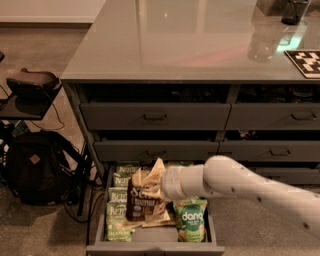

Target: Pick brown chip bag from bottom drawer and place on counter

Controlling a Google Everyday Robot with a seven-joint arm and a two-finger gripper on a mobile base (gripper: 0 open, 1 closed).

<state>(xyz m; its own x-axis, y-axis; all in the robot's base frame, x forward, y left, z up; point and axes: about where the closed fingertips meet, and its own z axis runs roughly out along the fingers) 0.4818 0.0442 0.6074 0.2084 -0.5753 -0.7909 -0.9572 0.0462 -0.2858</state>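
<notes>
While clamped in the gripper (159, 184), the brown chip bag (142, 204) tilts over the open bottom drawer (150, 248), below the front edge of the counter (190, 45).

The counter (165, 45) is a glossy grey-green slab on top of the drawer cabinet. What stands on it is gathered at the far right: a dark cup (295, 10), and a black-and-white checkered board (303, 62) lying flat nearer, at the right edge. The pincer (161, 185) is well below the counter, over the open bottom drawer (150, 247), against the brown chip bag (142, 202).
</notes>
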